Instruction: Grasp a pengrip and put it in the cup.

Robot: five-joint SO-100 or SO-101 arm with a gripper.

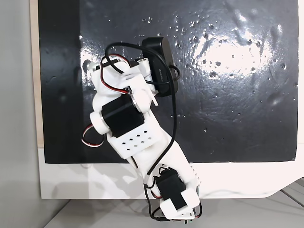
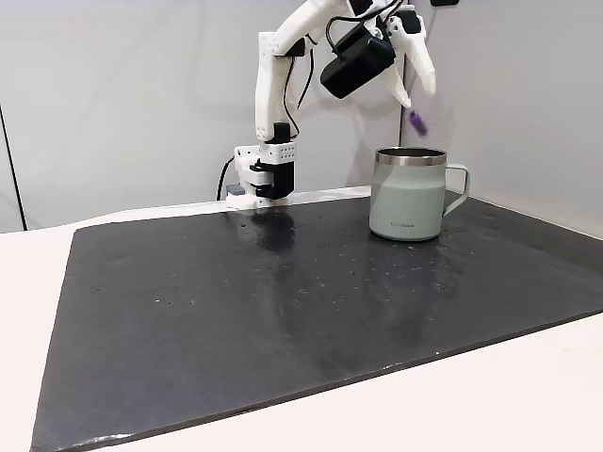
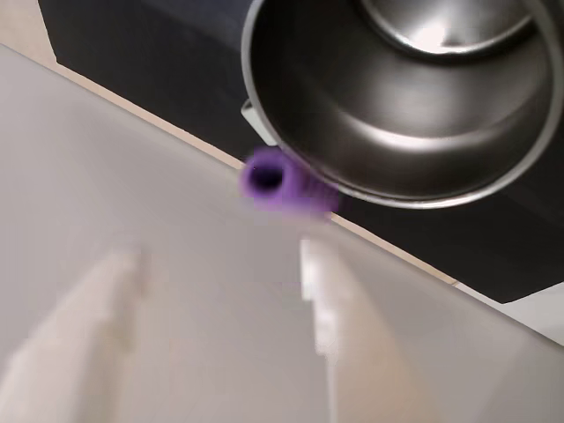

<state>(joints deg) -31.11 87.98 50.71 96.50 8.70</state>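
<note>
Above the cup (image 2: 408, 193), pengrip (image 2: 415, 121) in mid-air.
From the wrist view, gripper (image 3: 225, 330) fingers spread; pengrip (image 3: 280, 181) sits at the rim's seven o'clock, so it may strike the cup (image 3: 405, 97) lip and bounce out.

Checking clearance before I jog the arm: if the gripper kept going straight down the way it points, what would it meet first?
Probably the cup: the gripper points down over its open mouth, with the pengrip in the air between them. Depth is unclear, so it might strike the rim first.
</note>
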